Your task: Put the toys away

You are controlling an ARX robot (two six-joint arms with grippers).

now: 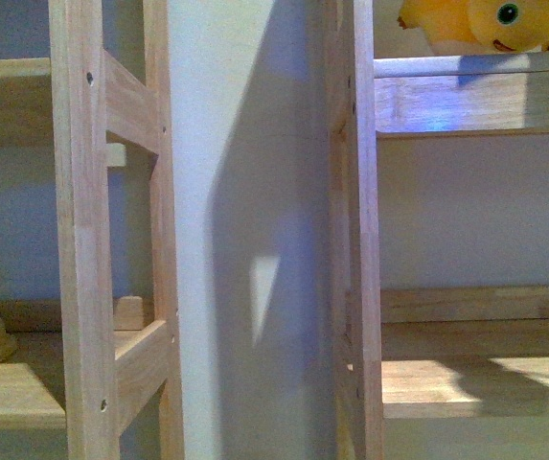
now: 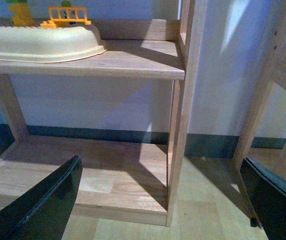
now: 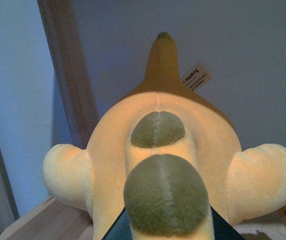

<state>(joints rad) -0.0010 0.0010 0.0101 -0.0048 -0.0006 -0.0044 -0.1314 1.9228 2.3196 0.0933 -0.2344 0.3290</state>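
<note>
Plush toy (image 1: 490, 24) sits on the upper shelf (image 1: 475, 101) of the right-hand rack, top right of the front view, black eye facing the camera. In the right wrist view its long axis runs away from the camera, pointed tip (image 3: 162, 42) farthest, tag (image 3: 196, 79) beside it. Orange-yellow body, two olive patches, rounded stubs either side. Right claw hidden under the plush; grip cannot be told. Left gripper (image 2: 162, 200) wide apart, empty, before the low shelf (image 2: 83, 170). Cream tray (image 2: 43, 45) above. Shelf below the plush bare.

Open gap between two wooden shelf units (image 1: 82, 240); plush toy (image 1: 485, 24) occupies right upper shelf.
</note>
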